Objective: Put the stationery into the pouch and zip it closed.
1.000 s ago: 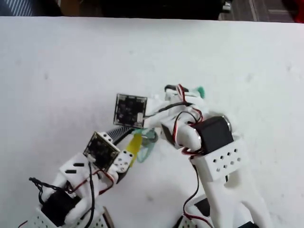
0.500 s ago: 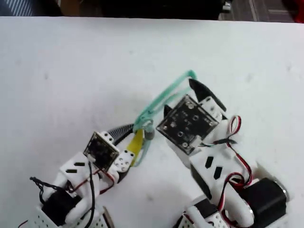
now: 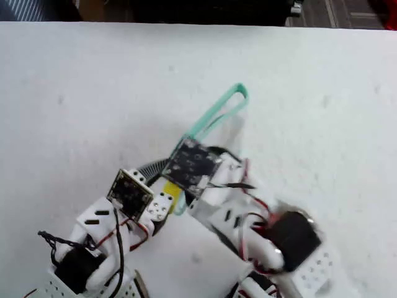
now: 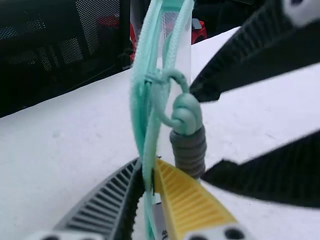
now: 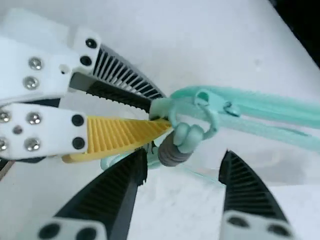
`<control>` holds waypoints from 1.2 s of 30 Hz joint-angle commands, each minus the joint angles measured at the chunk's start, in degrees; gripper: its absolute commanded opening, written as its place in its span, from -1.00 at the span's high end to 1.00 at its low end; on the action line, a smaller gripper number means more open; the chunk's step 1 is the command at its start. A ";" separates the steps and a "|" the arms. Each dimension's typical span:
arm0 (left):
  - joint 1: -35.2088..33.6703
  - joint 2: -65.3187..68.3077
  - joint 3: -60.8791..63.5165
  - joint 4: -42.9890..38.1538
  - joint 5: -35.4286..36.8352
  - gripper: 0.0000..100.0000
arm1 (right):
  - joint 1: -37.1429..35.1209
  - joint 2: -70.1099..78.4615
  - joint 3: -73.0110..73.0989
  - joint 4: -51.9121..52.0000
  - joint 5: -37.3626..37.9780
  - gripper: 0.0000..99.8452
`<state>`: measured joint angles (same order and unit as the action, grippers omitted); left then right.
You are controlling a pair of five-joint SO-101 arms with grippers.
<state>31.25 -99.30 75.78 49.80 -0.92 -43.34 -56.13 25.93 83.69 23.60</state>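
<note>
Both ribbed, L hand [image 4: 150, 172] pinching mint pouch [image 5: 270, 107], R hand [image 5: 185, 159] astride grey bead [image 4: 188, 147]

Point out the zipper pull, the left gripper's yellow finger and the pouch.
zipper pull [image 4: 188, 149]: left wrist view, on its grey bead.
yellow finger [image 5: 122, 132]: right wrist view, on its ribbed face.
pouch [image 3: 242, 90]: high view, on its far mint corner.

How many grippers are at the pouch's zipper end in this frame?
2. The left gripper is shut on the pouch's mint edge beside the zipper pull. The right gripper is open, its fingers either side of that pull, not gripping it.
</note>
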 commanded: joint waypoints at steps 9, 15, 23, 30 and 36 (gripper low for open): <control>-0.40 -0.66 -0.62 -1.49 -0.44 0.95 | -0.66 -0.31 1.67 -6.20 -0.44 0.55; -0.40 -0.66 -0.62 -1.49 -0.44 0.95 | -0.75 -0.75 1.67 -6.55 -0.44 0.55; -0.31 -0.66 -0.62 -1.49 -0.44 0.95 | -0.75 -0.31 2.90 -11.03 -1.05 0.61; -0.31 -0.66 -0.62 -1.49 -0.44 0.95 | -0.75 -0.75 7.91 -18.95 -1.05 0.88; -0.22 -0.66 0.62 -2.02 -0.44 0.95 | -0.75 -0.31 8.18 -19.47 -0.79 0.82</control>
<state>30.73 -100.26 76.75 49.36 -0.84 -43.60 -56.57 34.46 66.81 22.99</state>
